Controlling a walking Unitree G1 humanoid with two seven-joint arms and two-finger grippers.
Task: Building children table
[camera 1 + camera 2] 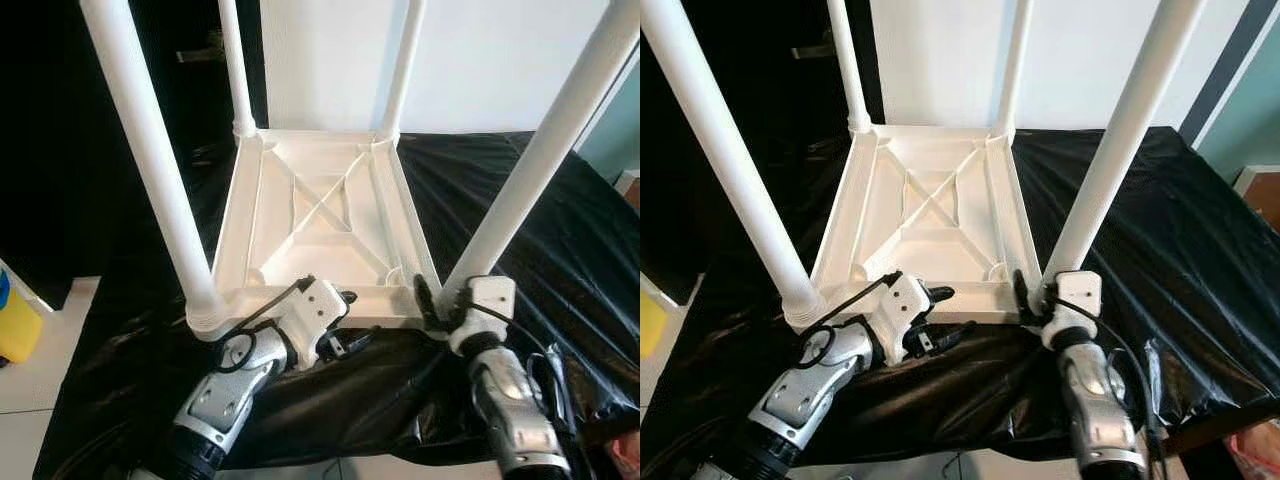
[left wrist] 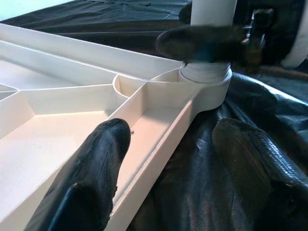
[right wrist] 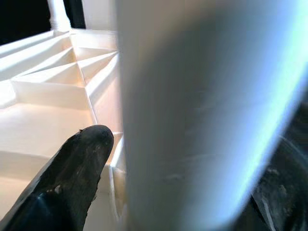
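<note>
The right gripper (image 1: 1035,297) is closing its two black fingers around the base of the near right leg (image 1: 1110,165) — in the right wrist view one finger (image 3: 72,178) is standing a little clear of the white tube (image 3: 192,110) and the other is showing dark at its far side, so the jaws are open around that leg just above its socket. The leg's long axis is rising steeply out of the jaws, up and slightly away to the robot's right.

The left gripper (image 1: 940,318) is holding its fingers apart at the near rim of the upturned tabletop (image 1: 930,215); in the left wrist view one finger (image 2: 91,178) is lying over the ribbed tray inside the rim while the other (image 2: 260,163) is lying outside, over the black cloth (image 1: 1160,230), with nothing clamped between them.

The table is lying upside down on that cloth, all four legs standing in their corner sockets — the near left leg (image 1: 725,160) just beyond the left arm, the two far legs (image 1: 845,65) against the white wall. Judging from this, the right arm is the nearer one for seating or tightening the near right leg along its own axis.
</note>
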